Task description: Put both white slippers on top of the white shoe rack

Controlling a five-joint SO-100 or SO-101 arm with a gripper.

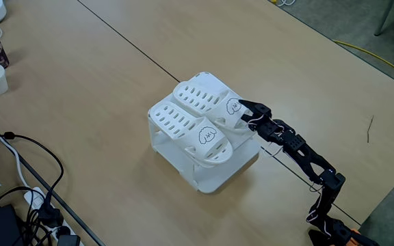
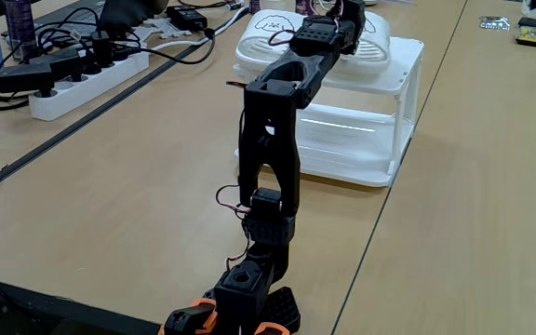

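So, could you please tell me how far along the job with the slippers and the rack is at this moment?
Both white slippers already lie side by side on top of the white shoe rack. In hand: the tool is at the toe end of the far slipper; whether it grips it cannot be told. Left, seemingly: let go if gripping, then draw the arm back.

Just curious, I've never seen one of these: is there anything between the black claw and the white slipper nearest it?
No. In a fixed view, the gripper sits right at the nearer slipper on the shoe rack; whether it touches is unclear.
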